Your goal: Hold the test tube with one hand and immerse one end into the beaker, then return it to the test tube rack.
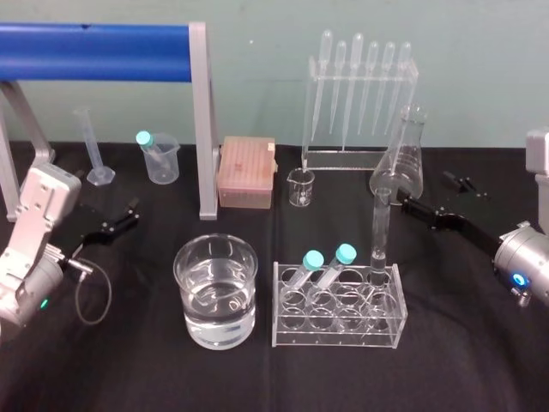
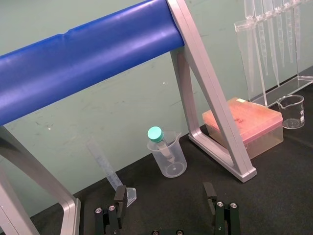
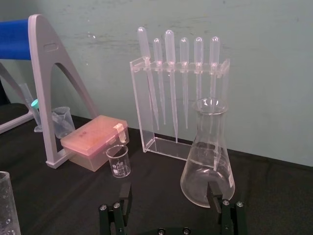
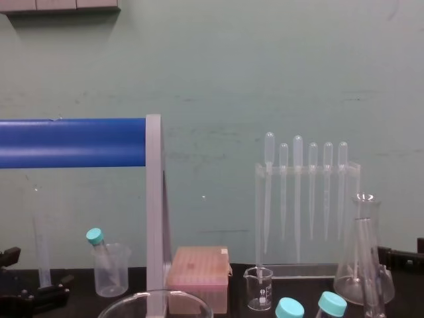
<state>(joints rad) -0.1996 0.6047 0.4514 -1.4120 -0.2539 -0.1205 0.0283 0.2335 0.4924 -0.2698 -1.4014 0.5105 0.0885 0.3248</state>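
Across the black table (image 1: 480, 369), the left gripper (image 2: 165, 192) sits wide open and empty at 9 o'clock, clear of the water-filled beaker (image 1: 199, 266) at 7. Long, clear and uncapped, the test tube (image 1: 380, 225) stands upright in the 2 o'clock corner of the rack (image 1: 339, 336). That spot is probably handiest for the right gripper (image 3: 168, 190), spread empty at 3 o'clock.

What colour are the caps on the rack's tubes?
Teal; the caps show best in head view.

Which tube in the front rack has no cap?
The tall clear test tube, standing upright at the right end of the rack; the two teal-capped tubes beside it lean.
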